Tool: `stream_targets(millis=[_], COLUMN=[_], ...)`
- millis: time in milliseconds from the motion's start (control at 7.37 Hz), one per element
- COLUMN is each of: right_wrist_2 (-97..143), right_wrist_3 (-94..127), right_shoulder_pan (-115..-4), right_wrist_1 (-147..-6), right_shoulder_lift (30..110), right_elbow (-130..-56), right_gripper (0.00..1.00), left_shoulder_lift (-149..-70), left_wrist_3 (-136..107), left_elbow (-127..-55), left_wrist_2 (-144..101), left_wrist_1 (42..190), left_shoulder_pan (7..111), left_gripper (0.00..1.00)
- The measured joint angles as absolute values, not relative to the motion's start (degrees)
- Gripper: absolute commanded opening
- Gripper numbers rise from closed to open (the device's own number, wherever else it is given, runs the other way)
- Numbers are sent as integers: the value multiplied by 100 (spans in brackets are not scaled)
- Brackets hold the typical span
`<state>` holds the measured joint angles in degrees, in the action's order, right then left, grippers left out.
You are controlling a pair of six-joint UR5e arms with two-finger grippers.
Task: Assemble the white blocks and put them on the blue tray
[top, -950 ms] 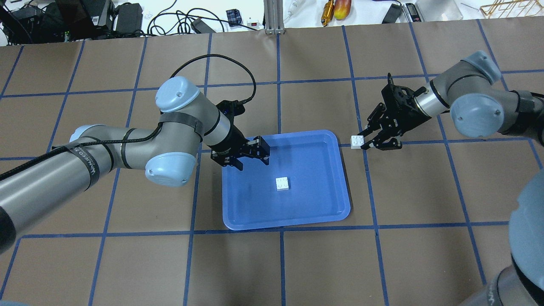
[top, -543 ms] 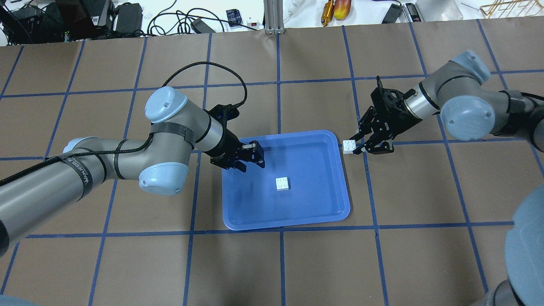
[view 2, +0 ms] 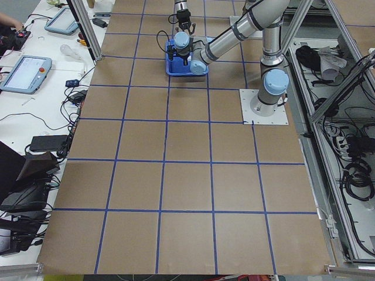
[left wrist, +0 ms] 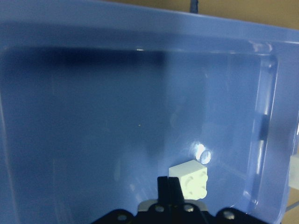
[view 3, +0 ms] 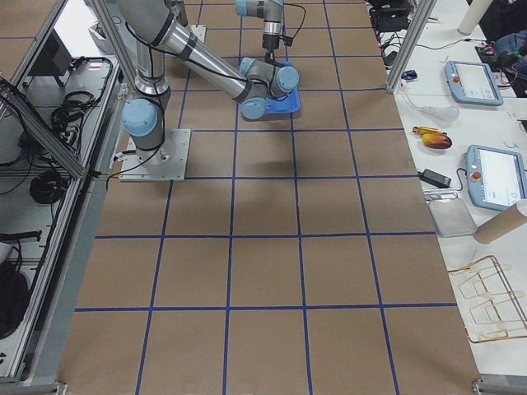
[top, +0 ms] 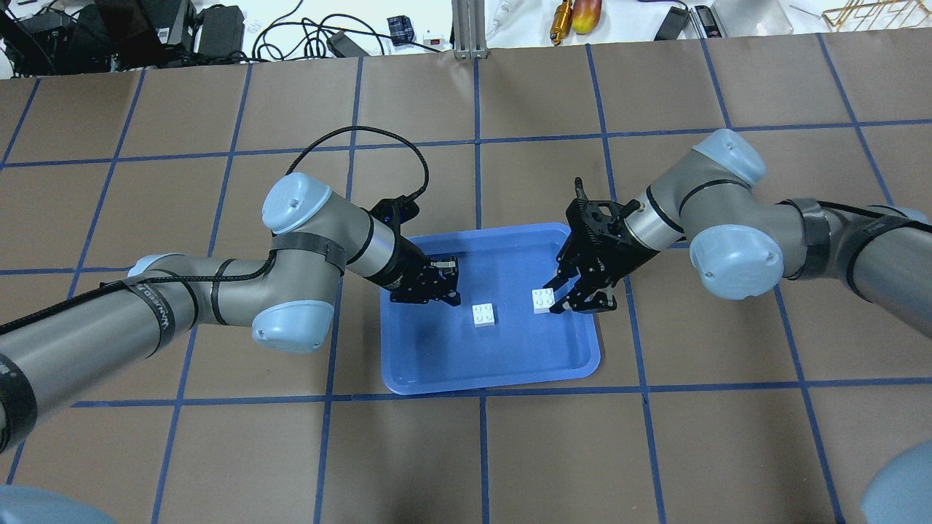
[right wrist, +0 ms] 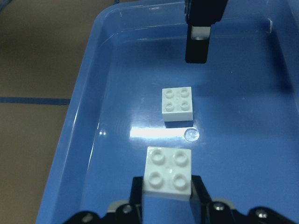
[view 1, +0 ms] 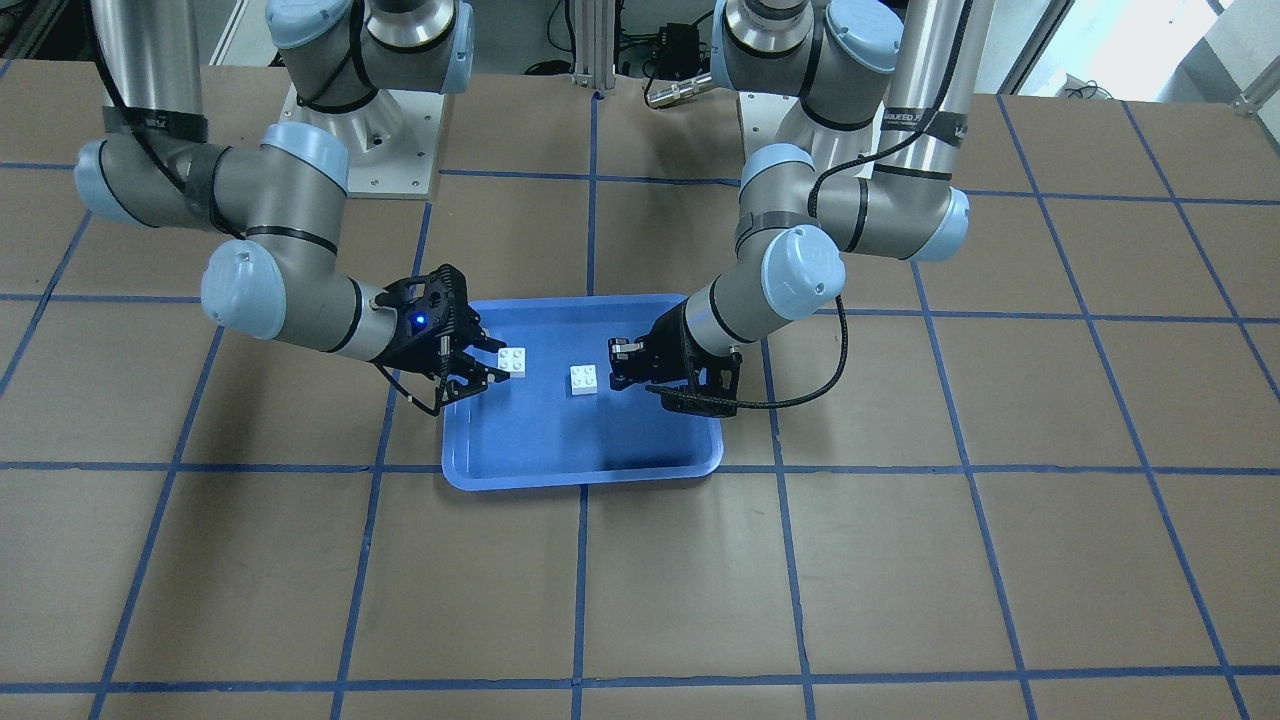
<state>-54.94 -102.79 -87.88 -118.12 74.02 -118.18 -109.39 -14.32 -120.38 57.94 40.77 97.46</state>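
Note:
The blue tray (top: 466,364) lies mid-table. One white block (top: 485,314) sits studs up on its floor. My right gripper (top: 559,302) is shut on a second white block (top: 542,300) and holds it studs up over the tray's right part, just right of the loose block. In the right wrist view the held block (right wrist: 168,171) is near and the loose block (right wrist: 177,103) is beyond it. My left gripper (top: 444,291) is shut and empty, just left of the loose block. In the left wrist view its fingers (left wrist: 168,189) are pressed together beside the loose block (left wrist: 189,178).
Brown table paper with a blue tape grid (top: 480,182) surrounds the tray. Cables, chargers and tools (top: 342,36) lie beyond the far edge. The left arm's black cable (top: 364,138) loops above its wrist.
My right gripper has carried its white block left from the table, over the tray's rim, into the tray. My left gripper has moved closer to the loose block, and its fingers have come together.

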Motion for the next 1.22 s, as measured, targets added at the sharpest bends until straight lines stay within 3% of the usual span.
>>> stream_targets(millis=[543,1221], right_wrist_2=[-5460,-5477], right_wrist_3=[-9592,-9276], right_shoulder_pan=[-9188,-9334], right_wrist_1=[-13016,-13312], right_shoulder_lift=[6765,6692], right_elbow=[-11824,-11836], right_gripper=[0,0], left_shoulder_lift=[-10960,-10944], left_wrist_3=[-1549,-1507], left_elbow=[-12123,-12191], left_wrist_2=[5792,5807], left_wrist_1=[4060,4054], left_shoulder_pan=[9776,9781], left_gripper=[0,0])
